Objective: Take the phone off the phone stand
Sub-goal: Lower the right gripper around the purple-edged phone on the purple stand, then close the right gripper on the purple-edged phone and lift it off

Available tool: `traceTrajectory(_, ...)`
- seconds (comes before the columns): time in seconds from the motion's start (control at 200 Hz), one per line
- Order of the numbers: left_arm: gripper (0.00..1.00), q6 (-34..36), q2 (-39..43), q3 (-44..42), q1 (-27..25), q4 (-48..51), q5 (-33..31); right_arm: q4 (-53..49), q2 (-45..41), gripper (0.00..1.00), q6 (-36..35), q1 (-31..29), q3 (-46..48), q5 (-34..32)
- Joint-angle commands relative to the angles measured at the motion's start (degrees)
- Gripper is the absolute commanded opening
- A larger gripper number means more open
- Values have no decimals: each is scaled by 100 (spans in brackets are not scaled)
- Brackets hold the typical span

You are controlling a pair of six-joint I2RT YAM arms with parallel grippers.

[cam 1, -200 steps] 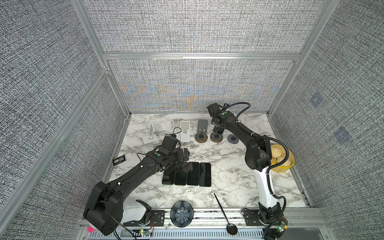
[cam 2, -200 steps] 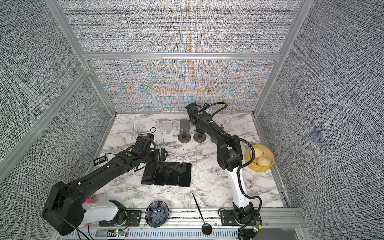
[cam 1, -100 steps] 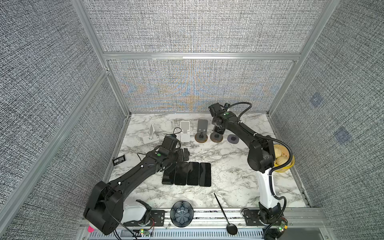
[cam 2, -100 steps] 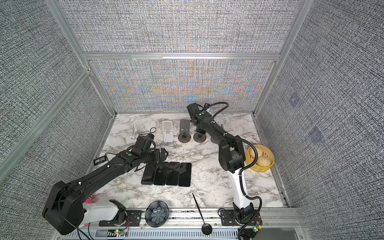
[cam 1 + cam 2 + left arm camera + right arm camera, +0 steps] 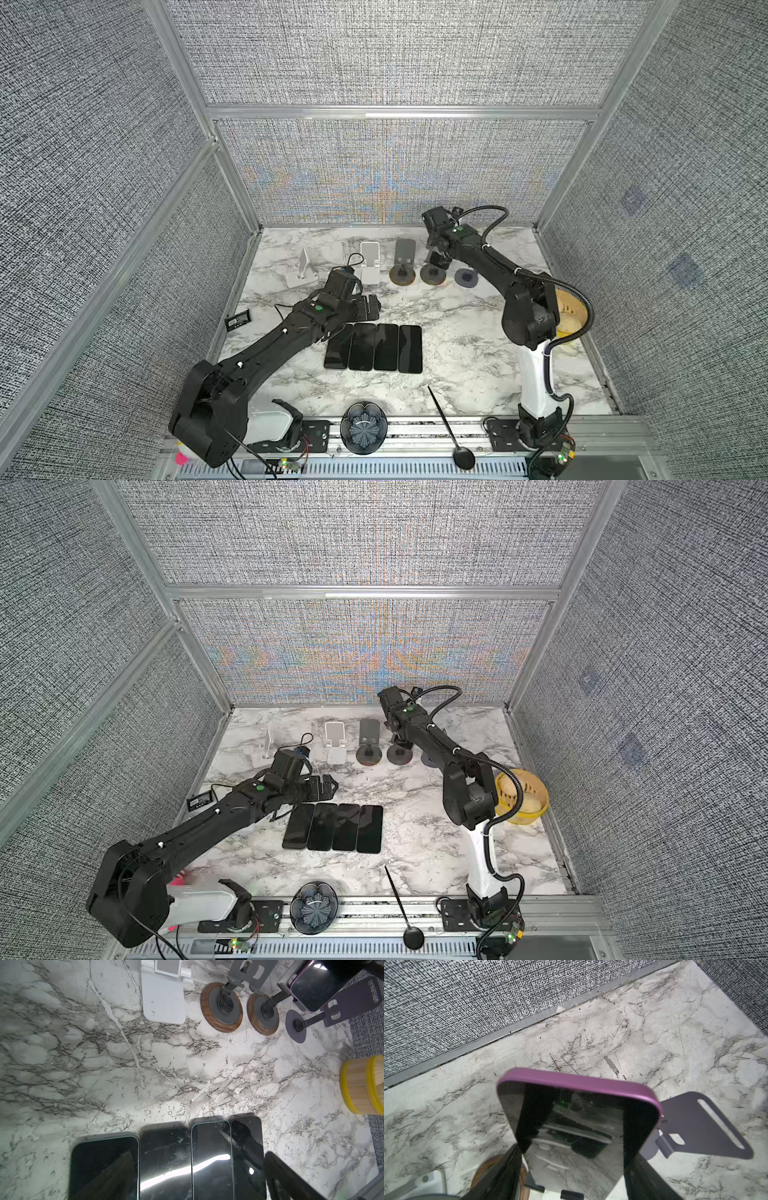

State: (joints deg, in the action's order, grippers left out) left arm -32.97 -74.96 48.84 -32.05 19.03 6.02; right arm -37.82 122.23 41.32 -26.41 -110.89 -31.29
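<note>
Right end effector [image 5: 575,1152]: fingers [image 5: 636,1172] straddle the phone [image 5: 579,1082], one on each long edge. As far as the wrist view shows, they are clamped on it, not standing free.

Phone: purple case, dark screen. It leans back in the phone stand [image 5: 262,1015], the one with a round wooden base, in the row of stands near the back wall. Two small lips of the cradle show under its lower edge. Cannot tell whether it sits on them or has just cleared them. I judge it not yet removed.

Key relation: the end effector comes down over the phone's top edge. The long axis runs from the cradle up toward the wrist, tilted back. Judgement: the pull should go up along that axis to clear the lips, then toward the open worktop [image 5: 457,332].

Neighbours: an empty purple stand [image 5: 706,1126] is just beside the phone. Another wooden-base stand [image 5: 402,275] stands on the other side, also near. A sideways drag could clip either.

Left end effector [image 5: 371,306]: fully open, holding nothing, above the end of a row of four phones [image 5: 372,347] lying flat. It is well apart from the stand. The right arm is plainly nearer.
</note>
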Motion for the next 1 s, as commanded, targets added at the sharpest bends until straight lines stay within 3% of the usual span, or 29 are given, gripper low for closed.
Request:
traceTrajectory(0.0, 98, 28, -22, 53, 13, -73, 56, 230, -178, 71, -119, 24, 34, -39)
traceTrajectory(0.265, 99, -7, -102, 102, 13, -118, 117, 452, -409, 71, -278, 132, 362, 286)
traceTrajectory(0.575, 98, -16, -65, 75, 16, -101, 94, 283, -386, 82, -397, 146, 363, 398)
traceTrajectory(0.995, 98, 10, -24, 31, 10, -101, 75, -206, 246, 88, -245, 140, -317, 363)
